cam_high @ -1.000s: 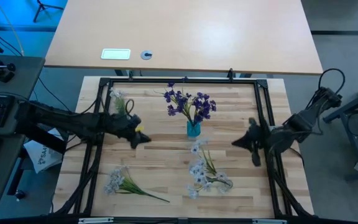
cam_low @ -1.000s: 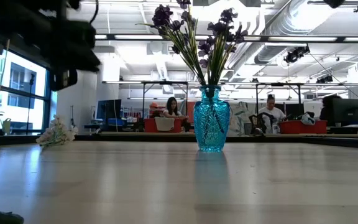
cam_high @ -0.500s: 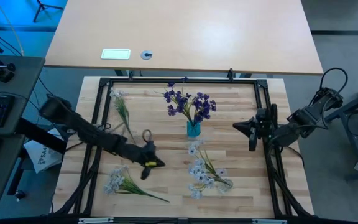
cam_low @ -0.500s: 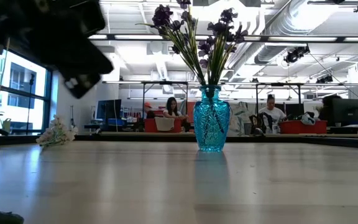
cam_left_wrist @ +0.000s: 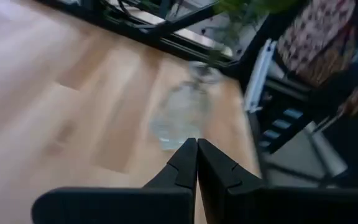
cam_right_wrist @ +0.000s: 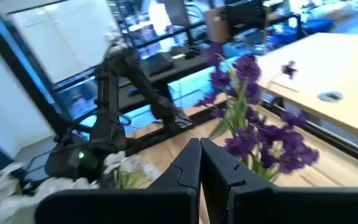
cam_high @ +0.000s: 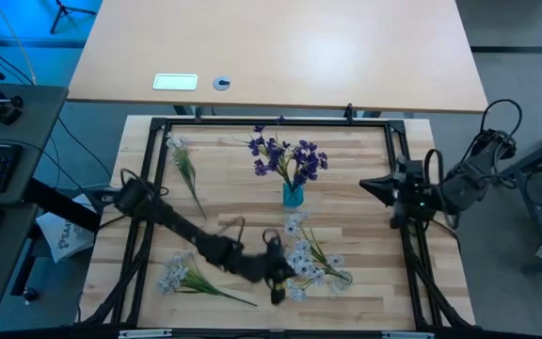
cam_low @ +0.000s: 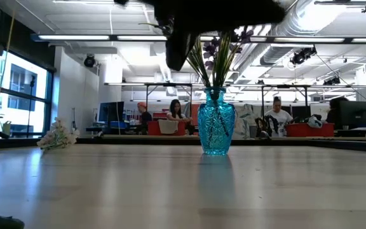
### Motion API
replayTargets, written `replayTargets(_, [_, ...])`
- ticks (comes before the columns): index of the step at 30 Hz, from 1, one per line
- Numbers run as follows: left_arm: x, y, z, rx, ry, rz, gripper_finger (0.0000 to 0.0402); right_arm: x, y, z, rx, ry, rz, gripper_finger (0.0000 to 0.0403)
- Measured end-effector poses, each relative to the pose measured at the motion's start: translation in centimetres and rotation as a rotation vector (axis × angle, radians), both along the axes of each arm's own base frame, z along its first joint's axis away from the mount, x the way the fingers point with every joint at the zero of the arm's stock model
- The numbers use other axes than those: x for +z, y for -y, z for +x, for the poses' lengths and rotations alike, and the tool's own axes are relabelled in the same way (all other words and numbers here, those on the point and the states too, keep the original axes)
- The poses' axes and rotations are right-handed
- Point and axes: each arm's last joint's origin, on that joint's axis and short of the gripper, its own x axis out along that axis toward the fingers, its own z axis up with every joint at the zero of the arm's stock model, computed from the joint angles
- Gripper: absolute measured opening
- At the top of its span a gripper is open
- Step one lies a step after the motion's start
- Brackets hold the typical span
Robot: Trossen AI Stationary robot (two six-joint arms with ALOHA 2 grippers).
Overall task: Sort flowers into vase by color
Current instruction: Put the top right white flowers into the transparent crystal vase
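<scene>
A blue glass vase (cam_high: 293, 195) (cam_low: 216, 130) stands mid-table with dark purple flowers (cam_high: 290, 158) (cam_right_wrist: 253, 127) in it. Pale white-lavender flowers lie flat in three places: a bunch (cam_high: 313, 264) on the near side of the vase, a sprig (cam_high: 184, 276) near the left corner, and a sprig (cam_high: 183, 165) (cam_low: 57, 137) at the far left. My left gripper (cam_high: 277, 285) (cam_left_wrist: 196, 143) is shut and reaches across to the left edge of the pale bunch (cam_left_wrist: 179, 118), which lies ahead of its tips. My right gripper (cam_high: 365, 185) (cam_right_wrist: 199, 143) is shut and hovers right of the vase, pointing at it.
A black frame (cam_high: 153, 127) runs round the wooden work surface. A second, lighter table (cam_high: 271, 47) stands behind it with a white card and a small disc on it. The left arm (cam_high: 177, 221) slants across the near-left board. People sit in the room beyond the table.
My left gripper has swept from the far-left sprig across the board toward the near edge and the right, ending beside the pale bunch, now shut. My right gripper has drawn toward the far edge. No flower has moved.
</scene>
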Motion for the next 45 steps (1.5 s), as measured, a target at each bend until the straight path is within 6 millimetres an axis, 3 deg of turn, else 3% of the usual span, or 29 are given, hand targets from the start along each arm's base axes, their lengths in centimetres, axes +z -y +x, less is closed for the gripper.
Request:
replayTargets(5, [-0.8,5.1,0.5,0.195,0.135,-0.107,0.0000,0.5,0.3,-1.2,0.033,0.020,-0.030,0.0000])
replayTargets(8, [-1.7,6.6,0.5,0.396,0.257,-0.133,0.0000,0.6,0.5,-1.5,0.023,0.025,-0.054,0.0000])
replayTargets(13, [-4.2,6.2,2.9,0.479,0.345,-0.213,0.0000,0.7,0.8,-1.7,-0.013,0.033,-0.061,0.0000])
replayTargets(21, [-5.8,4.3,6.0,0.466,0.431,-0.403,0.0000,0.7,0.9,-1.7,-0.052,0.028,-0.089,0.0000])
replayTargets(27, [-5.1,4.2,6.2,0.423,0.477,-0.462,0.0000,0.7,0.9,-1.7,-0.054,0.021,-0.099,0.0000])
replayTargets(33, [-3.4,5.8,6.1,0.343,0.506,-0.386,0.0000,0.5,0.9,-1.8,-0.060,0.011,-0.111,0.0000])
replayTargets(45, [-3.9,7.4,5.2,0.332,0.461,-0.305,0.0000,0.5,1.0,-1.8,-0.072,0.011,-0.113,0.0000])
